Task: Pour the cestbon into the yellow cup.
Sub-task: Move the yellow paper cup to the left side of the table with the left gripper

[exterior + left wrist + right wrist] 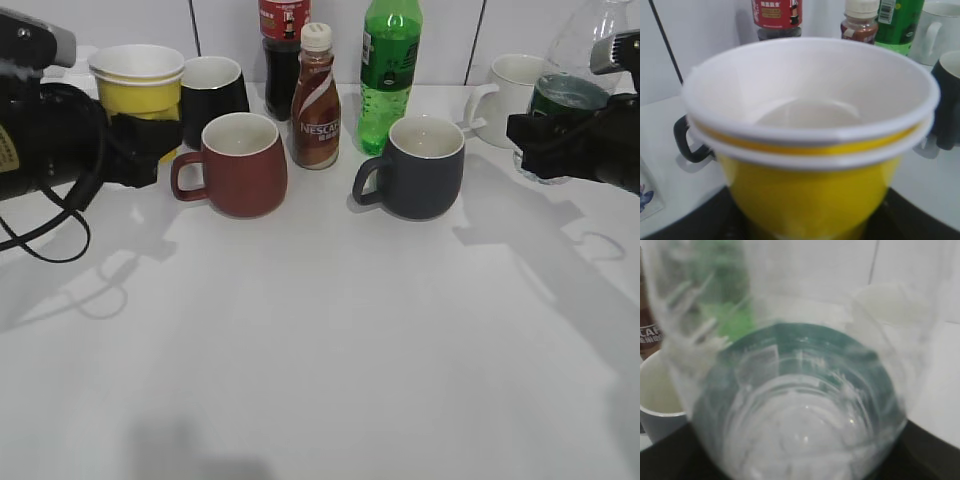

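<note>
Claws masked by their own loads at the bench

The cestbon (pixel 800 390) filled the right wrist view as a blur, its neck cropped; the yellow cup (pixel 810 150) hid the left claw, its base cut off below.

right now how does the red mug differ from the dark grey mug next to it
The red mug is maroon outside; the dark grey mug is slate grey. The red mug stands left of the Nescafe bottle, near the yellow cup; the dark grey mug stands right of it, before the green soda bottle. Both are upright, white inside, with handles pointing left.
</note>
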Action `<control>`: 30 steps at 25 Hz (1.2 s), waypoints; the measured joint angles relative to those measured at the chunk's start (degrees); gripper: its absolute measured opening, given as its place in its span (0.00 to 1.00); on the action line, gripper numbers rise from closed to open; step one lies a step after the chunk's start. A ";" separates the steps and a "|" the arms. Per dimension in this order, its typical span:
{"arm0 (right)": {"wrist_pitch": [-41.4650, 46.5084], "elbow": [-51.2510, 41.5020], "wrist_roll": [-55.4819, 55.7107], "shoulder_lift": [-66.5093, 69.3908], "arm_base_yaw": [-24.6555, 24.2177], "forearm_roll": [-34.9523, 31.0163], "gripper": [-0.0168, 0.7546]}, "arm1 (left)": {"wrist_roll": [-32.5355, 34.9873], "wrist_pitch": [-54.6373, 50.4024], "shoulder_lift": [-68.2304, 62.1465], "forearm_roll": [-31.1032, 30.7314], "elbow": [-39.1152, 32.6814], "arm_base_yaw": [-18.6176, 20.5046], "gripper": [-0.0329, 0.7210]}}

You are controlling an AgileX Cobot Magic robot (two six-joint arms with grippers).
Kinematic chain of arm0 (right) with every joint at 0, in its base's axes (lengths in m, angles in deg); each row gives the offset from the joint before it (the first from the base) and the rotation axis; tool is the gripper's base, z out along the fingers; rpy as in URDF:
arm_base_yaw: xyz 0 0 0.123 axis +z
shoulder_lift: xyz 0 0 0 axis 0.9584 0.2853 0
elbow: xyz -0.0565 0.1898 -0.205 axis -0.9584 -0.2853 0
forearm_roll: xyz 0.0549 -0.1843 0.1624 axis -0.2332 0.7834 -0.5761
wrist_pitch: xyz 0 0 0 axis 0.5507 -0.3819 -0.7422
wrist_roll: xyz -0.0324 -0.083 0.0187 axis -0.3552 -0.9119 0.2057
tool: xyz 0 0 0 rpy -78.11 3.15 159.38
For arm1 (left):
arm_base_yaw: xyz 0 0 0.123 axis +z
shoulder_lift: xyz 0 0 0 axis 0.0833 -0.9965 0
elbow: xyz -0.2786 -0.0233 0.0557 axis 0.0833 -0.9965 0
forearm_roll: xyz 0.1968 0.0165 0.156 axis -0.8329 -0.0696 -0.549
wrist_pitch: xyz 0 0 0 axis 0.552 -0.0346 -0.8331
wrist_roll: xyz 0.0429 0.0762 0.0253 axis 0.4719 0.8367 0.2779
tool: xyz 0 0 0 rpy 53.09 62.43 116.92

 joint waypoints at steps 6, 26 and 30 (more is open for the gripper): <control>0.00 0.00 0.00 0.00 0.00 0.00 0.64 | 0.00 0.00 0.00 1.41 0.00 0.64 0.57; 0.00 0.00 0.00 0.00 0.00 0.00 0.64 | 0.42 4.78 -3.29 1.72 0.00 8.17 0.57; -0.05 0.00 -0.09 0.00 0.00 0.00 0.64 | 2.26 9.22 -6.96 2.61 0.00 8.23 0.57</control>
